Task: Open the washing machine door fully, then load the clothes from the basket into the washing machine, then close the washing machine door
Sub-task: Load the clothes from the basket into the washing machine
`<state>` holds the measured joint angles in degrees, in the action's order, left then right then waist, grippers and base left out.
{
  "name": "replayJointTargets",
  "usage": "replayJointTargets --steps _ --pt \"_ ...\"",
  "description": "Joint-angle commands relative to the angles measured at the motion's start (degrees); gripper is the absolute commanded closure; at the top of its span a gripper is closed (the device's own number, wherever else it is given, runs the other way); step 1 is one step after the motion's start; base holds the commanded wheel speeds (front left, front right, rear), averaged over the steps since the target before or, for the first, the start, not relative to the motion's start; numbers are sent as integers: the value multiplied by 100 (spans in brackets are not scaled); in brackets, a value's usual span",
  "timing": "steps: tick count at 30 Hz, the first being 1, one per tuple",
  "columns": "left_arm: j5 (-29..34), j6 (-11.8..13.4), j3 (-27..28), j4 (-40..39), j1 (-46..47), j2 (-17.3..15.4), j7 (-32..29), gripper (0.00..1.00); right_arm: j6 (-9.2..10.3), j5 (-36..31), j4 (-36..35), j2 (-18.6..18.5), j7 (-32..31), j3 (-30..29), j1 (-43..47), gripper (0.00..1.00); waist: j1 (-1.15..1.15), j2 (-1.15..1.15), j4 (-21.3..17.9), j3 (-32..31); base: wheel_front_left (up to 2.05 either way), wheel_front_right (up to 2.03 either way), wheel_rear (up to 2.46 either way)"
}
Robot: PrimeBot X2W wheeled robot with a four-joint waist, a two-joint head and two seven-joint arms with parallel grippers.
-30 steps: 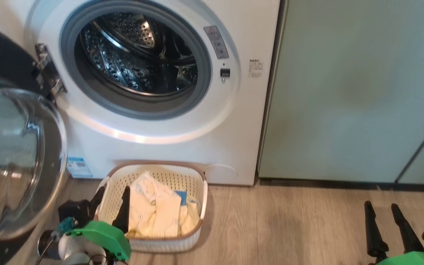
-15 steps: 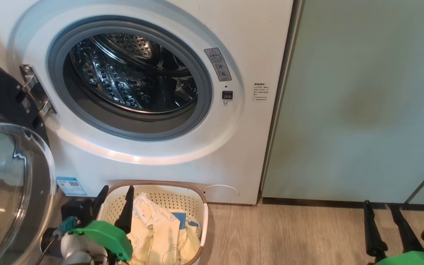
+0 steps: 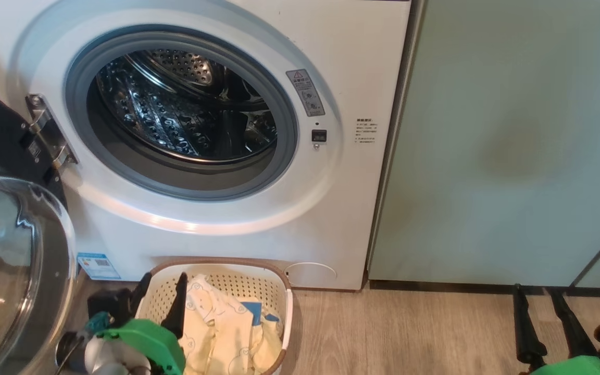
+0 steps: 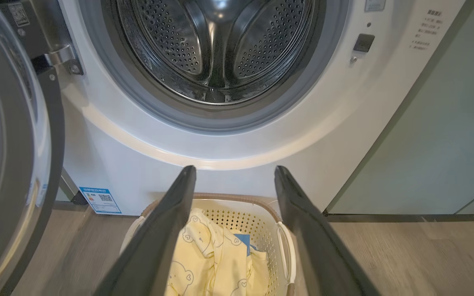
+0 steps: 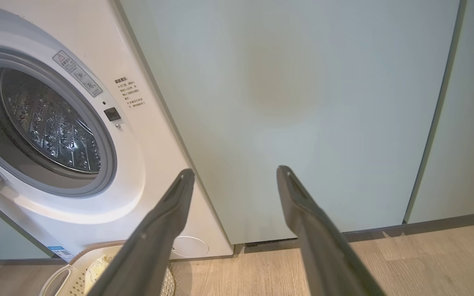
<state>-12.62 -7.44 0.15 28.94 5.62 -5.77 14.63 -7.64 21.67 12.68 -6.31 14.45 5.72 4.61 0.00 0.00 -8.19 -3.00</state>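
Note:
The white washing machine (image 3: 237, 229) stands with its steel drum (image 3: 185, 112) exposed. Its black washing machine door (image 3: 13, 260) with the clear glass bowl is swung wide open at the left. On the floor before the machine sits the cream basket (image 3: 227, 268) (image 4: 261, 213) holding the pale yellow bear-print clothes (image 3: 222, 328) (image 4: 208, 263) and a blue piece. My left gripper (image 3: 163, 288) (image 4: 235, 172) hangs open over the basket's left part, above the clothes, with nothing between its fingers. My right gripper (image 3: 536, 291) (image 5: 237, 172) is open and empty low at the right, facing the cabinets.
Pale green cabinets (image 3: 508, 146) stand right of the machine, with a dark plinth along the grey wood floor (image 3: 394, 333). The open door takes up the room at the left. A blue label sticker (image 3: 98, 265) sits low on the machine's front.
The head camera has tilted up, so the machine and basket sit lower in the picture. My left gripper stays over the basket's left part; both grippers remain open.

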Motion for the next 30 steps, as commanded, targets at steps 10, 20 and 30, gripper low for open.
replayJointTargets --steps 10,20,30 --pt "51 67 287 825 378 -107 37 0 15 10 -227 -80 55 229 -213 0 0 0 -235 211 0 0 0" --pt "-121 39 398 2089 881 -195 37 0 15 10 -323 -107 55 349 -401 0 0 0 -618 787 0 0 0" --pt "-370 2 272 3372 2071 -355 -21 0 15 -10 -514 -5 55 390 -893 0 0 0 -925 1910 0 0 0"
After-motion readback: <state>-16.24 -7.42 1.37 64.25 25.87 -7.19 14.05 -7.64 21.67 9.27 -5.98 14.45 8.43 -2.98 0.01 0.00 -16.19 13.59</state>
